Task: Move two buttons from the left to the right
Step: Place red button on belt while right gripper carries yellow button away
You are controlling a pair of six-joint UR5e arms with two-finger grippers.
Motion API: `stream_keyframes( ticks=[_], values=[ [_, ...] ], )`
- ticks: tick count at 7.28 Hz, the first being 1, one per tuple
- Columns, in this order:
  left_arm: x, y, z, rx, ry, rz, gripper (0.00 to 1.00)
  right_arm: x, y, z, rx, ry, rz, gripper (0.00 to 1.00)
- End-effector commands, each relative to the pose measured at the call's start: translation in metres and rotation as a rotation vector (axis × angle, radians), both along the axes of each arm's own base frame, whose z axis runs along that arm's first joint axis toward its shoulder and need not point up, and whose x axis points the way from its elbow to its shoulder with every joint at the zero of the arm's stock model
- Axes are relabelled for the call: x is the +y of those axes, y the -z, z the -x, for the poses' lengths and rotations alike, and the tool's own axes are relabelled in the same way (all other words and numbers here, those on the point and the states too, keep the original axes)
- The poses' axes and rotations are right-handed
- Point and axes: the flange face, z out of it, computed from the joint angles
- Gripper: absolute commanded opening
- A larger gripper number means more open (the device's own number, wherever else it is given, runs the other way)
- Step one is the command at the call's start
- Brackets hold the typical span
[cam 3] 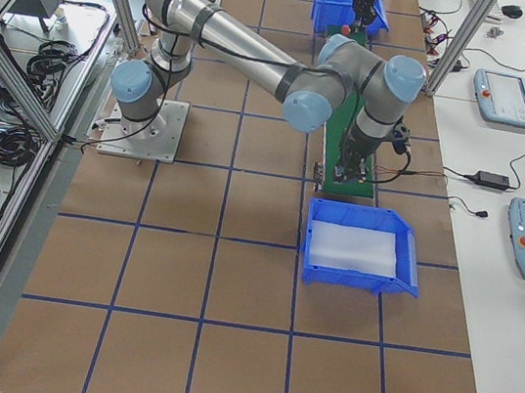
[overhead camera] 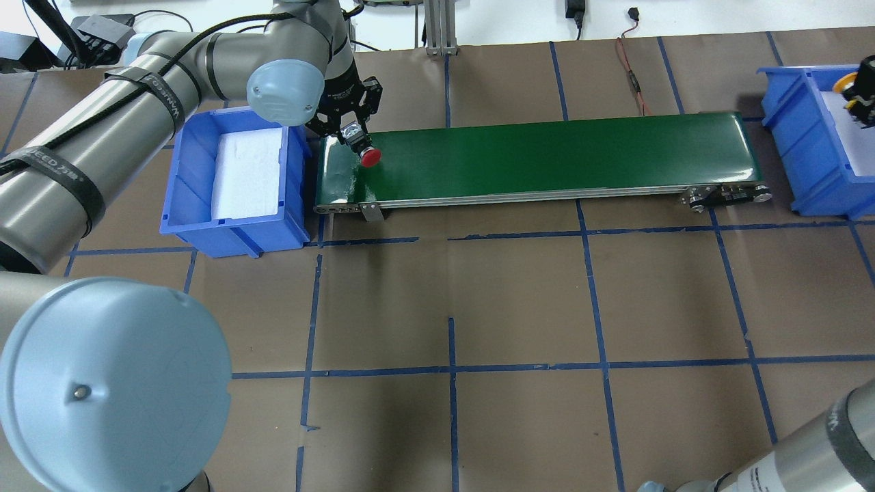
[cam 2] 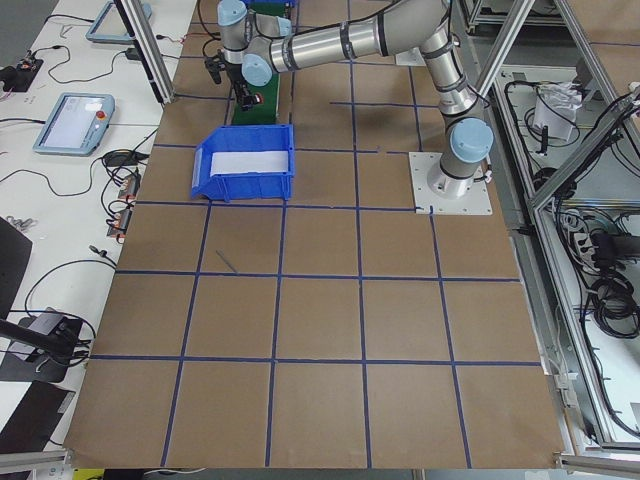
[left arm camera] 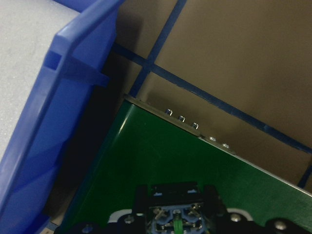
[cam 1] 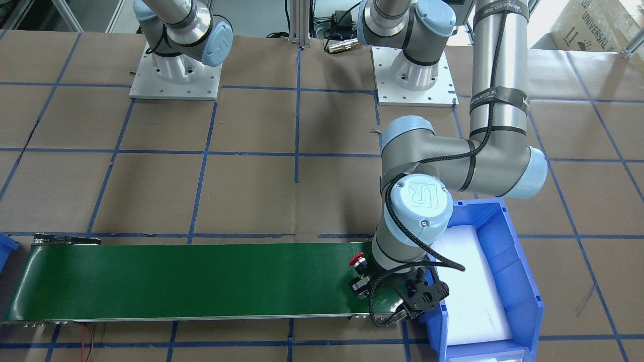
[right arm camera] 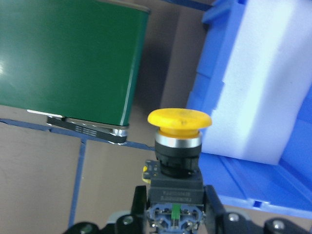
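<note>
Buttons at the two ends of the green conveyor belt (overhead camera: 547,150). The red-capped button (overhead camera: 369,156) is at the belt's end on the robot's left. It is tilted, with its cap low over the green surface; whether the cap touches the belt cannot be told. The left gripper (overhead camera: 350,130) is opening around its grey-black contact block, which fills the gap between the fingers in the left wrist view. Just beyond that same end of the belt stands a blue bin (overhead camera: 184,181) lined with white foam (overhead camera: 249,167). The yellow-capped button (right arm camera: 178,139) is past the belt's opposite end, clear of the belt, with its cap pointing away from the wrist. The right gripper (right arm camera: 173,207) is clamped on its black contact block. Beside the belt's end there, a second blue bin (right arm camera: 209,73) holds a white foam pad (right arm camera: 265,73). In the right wrist view the yellow cap lies in front of that bin's near wall.
</note>
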Motion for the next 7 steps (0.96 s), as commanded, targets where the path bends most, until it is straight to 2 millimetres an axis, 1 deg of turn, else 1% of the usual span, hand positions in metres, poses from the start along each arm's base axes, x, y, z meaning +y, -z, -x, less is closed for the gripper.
stream_keyframes(
  ticks=[1,2,3,4,5,6,7],
  values=[
    [0.003,0.008,0.001,-0.005,0.001,-0.013,1.00,0.004,0.031,0.058,-0.001,-0.004,0.003,0.05],
    [-0.001,-0.006,-0.004,-0.008,0.001,0.007,1.00,-0.005,0.055,0.067,0.003,-0.016,0.009,0.05],
    [-0.001,-0.026,-0.012,-0.012,0.003,0.027,1.00,-0.013,0.073,0.077,0.011,-0.012,0.019,0.05],
    [0.004,-0.051,-0.016,-0.018,0.039,0.015,1.00,-0.018,0.083,0.080,0.014,-0.010,0.031,0.05],
    [0.002,-0.068,-0.030,-0.026,0.113,-0.008,1.00,-0.019,0.087,0.081,0.012,-0.010,0.033,0.05],
    [0.007,-0.094,-0.047,-0.028,0.148,-0.026,1.00,-0.020,0.091,0.082,0.008,-0.009,0.030,0.05],
    [0.017,-0.118,-0.055,-0.050,0.322,-0.015,1.00,-0.021,0.098,0.083,0.004,-0.007,0.027,0.05]
  ],
)
